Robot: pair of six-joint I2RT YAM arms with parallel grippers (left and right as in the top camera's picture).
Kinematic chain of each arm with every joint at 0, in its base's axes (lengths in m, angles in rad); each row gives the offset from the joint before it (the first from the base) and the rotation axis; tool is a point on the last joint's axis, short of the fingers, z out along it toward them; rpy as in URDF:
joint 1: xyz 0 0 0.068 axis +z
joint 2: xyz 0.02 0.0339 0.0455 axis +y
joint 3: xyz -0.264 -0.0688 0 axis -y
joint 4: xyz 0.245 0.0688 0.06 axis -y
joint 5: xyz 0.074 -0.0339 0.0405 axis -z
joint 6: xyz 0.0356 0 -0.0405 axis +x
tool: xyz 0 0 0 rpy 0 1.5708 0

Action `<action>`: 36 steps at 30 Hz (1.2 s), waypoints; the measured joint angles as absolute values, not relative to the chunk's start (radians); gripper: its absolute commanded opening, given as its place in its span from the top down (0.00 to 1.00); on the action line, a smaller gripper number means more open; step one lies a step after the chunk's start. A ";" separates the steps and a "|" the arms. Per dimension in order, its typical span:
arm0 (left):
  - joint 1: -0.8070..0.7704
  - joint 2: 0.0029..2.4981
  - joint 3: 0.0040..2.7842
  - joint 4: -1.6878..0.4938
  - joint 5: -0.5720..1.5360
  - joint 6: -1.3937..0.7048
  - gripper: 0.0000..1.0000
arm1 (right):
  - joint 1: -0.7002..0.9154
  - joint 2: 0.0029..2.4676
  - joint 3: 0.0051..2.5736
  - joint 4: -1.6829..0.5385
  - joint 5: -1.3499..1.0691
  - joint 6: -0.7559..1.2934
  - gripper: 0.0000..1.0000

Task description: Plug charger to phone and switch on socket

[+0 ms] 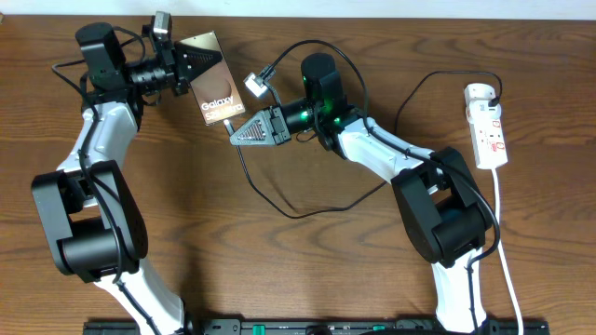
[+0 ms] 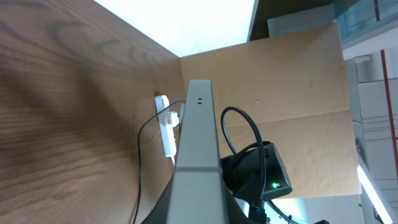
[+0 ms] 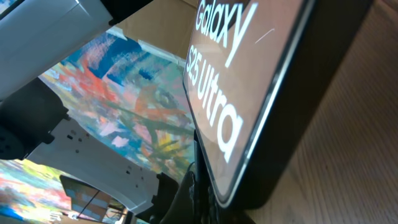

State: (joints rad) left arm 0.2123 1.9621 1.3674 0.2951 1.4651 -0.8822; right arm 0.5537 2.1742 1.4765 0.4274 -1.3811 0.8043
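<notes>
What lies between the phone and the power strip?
The overhead view shows the right arm and loops of black cable between the phone and the power strip; otherwise bare table.

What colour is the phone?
The phone is bronze-brown with white letters; right wrist view shows it best.

dark wood-grain table [image 1: 279, 279]; cardboard panel [image 2: 292, 81] behind far edge; colourful painted backdrop [image 3: 124, 93] beyond.
</notes>
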 measured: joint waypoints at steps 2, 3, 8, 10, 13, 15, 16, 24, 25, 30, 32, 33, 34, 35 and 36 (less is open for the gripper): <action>0.212 1.962 1.367 0.295 1.468 -0.882 0.93 | 0.554 2.174 1.477 0.427 -1.382 0.804 0.99; 0.212 1.962 1.367 0.295 1.469 -0.883 0.93 | 0.554 2.174 1.477 0.427 -1.383 0.804 0.99; 0.212 1.962 1.367 0.295 1.473 -0.888 0.93 | 0.554 2.174 1.477 0.427 -1.385 0.804 0.99; 0.212 1.962 1.367 0.295 1.475 -0.888 0.93 | 0.554 2.174 1.477 0.427 -1.385 0.804 0.99; 0.212 1.962 1.367 0.295 1.480 -0.890 0.93 | 0.554 2.174 1.477 0.427 -1.389 0.804 0.99; 0.212 1.962 1.367 0.295 1.483 -0.890 0.93 | 0.554 2.174 1.477 0.427 -1.391 0.804 0.99; 0.212 1.962 1.367 0.295 1.486 -0.890 0.93 | 0.554 2.174 1.477 0.427 -1.392 0.804 0.99; 0.212 1.962 1.367 0.296 1.495 -0.890 0.93 | 0.554 2.174 1.477 0.427 -1.397 0.804 0.99; 0.212 1.962 1.367 0.297 1.495 -0.890 0.93 | 0.554 2.174 1.477 0.427 -1.397 0.804 0.99; 0.212 1.962 1.367 0.323 1.503 -0.890 0.92 | 0.554 2.174 1.477 0.427 -1.396 0.804 0.99; 0.212 1.962 1.367 0.323 1.506 -0.890 0.93 | 0.554 2.174 1.477 0.427 -1.396 0.808 0.99; 0.212 1.962 1.367 0.323 1.506 -0.890 0.93 | 0.554 2.174 1.477 0.427 -1.396 0.811 0.99; 0.212 1.962 1.367 0.324 1.506 -0.890 0.93 | 0.554 2.174 1.477 0.427 -1.396 0.813 0.99; 0.212 1.962 1.367 0.324 1.507 -0.890 0.93 | 0.554 2.174 1.477 0.428 -1.395 0.817 0.99; 0.212 1.962 1.367 0.324 1.506 -0.890 0.93 | 0.554 2.174 1.477 0.428 -1.395 0.820 0.99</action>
